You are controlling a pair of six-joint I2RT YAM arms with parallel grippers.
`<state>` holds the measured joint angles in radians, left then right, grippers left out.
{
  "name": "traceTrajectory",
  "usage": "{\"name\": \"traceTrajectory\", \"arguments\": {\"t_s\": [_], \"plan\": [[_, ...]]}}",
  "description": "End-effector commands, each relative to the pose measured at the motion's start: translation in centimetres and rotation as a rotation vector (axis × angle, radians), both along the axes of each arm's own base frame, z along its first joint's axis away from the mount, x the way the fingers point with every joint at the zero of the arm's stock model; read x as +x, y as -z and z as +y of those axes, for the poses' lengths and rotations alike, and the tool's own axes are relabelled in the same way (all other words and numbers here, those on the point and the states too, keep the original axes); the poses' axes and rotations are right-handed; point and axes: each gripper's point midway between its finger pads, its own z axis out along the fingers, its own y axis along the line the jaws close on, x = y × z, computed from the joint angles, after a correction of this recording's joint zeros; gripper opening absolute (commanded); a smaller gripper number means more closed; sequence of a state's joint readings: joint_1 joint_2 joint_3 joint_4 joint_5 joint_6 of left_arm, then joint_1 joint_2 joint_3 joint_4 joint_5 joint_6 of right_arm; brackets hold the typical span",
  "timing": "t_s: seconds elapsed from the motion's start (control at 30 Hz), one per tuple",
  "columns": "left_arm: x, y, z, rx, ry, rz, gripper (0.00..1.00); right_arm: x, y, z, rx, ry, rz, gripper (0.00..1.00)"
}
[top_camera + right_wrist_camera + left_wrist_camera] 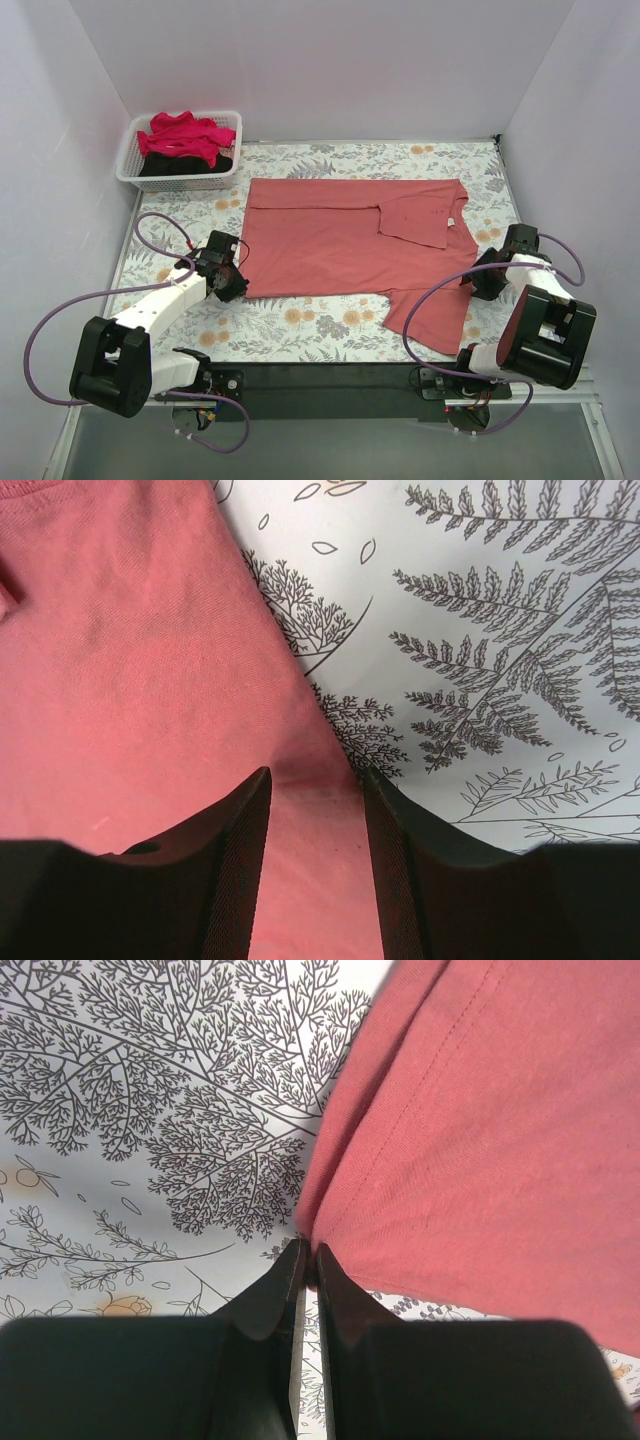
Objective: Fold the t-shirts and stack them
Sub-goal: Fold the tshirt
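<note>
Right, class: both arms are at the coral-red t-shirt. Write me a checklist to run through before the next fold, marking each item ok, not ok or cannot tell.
1. Left gripper shut on the edge of the coral-red t-shirt: ok.
2. Right gripper closed on cloth: not ok; the shirt's edge lies between its jaws, which stand apart.
3. Shirt body lying flat: ok.
4. Near sleeve tucked in: not ok; it sticks out toward the arms.
5. Basket clear of the shirt: ok.
6. Left gripper holding both layers: cannot tell.
</note>
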<state>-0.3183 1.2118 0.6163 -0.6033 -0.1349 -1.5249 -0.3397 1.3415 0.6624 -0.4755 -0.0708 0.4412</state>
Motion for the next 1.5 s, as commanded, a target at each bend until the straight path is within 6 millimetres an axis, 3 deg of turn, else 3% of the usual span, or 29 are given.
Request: {"name": "traceTrajectory", "arguments": {"t_s": [0.0,0.17,0.3,0.37,0.4,0.57,0.83,1.03,1.13,1.27,1.47], "plan": [[0.1,-0.5,0.2,0.012,-0.008,-0.022,0.0,-1.3,0.9,0.6,0.029,-0.01,0.041,0.49],[0.1,-0.5,0.3,0.016,-0.009,-0.023,0.0,-0.8,0.8,0.4,0.017,-0.011,0.029,0.41],[0.5,-0.9,0.4,0.021,-0.004,-0.038,0.0,-0.5,0.6,0.4,0.023,-0.012,0.02,0.17],[0.8,-1.2,0.5,0.035,0.003,-0.032,0.0,-0.2,0.1,0.5,0.028,-0.012,0.004,0.1],[0.9,-1.2,0.7,0.038,-0.001,-0.031,0.0,0.1,-0.3,0.6,0.034,-0.012,-0.013,0.02],[2.3,-2.2,0.5,0.008,0.007,-0.044,0.0,2.4,-2.9,0.1,0.025,-0.013,-0.093,0.01],[6.5,-4.4,0.9,0.01,0.008,-0.08,0.0,6.1,-5.8,0.0,0.061,-0.034,-0.178,0.01],[9.4,-3.6,2.2,0.001,-0.03,-0.057,0.0,9.5,-7.5,-0.7,0.046,-0.056,-0.22,0.01],[11.6,-4.4,2.2,-0.01,-0.027,-0.088,0.0,10.7,-7.4,-0.2,0.054,-0.09,-0.219,0.01],[13.7,-3.3,2.5,-0.005,-0.028,-0.054,0.0,12.7,-7.4,-0.2,0.056,-0.092,-0.225,0.01],[16.7,-3.6,2.5,-0.005,-0.022,-0.07,0.0,14.7,-6.9,-0.9,0.041,-0.092,-0.218,0.01]]}}
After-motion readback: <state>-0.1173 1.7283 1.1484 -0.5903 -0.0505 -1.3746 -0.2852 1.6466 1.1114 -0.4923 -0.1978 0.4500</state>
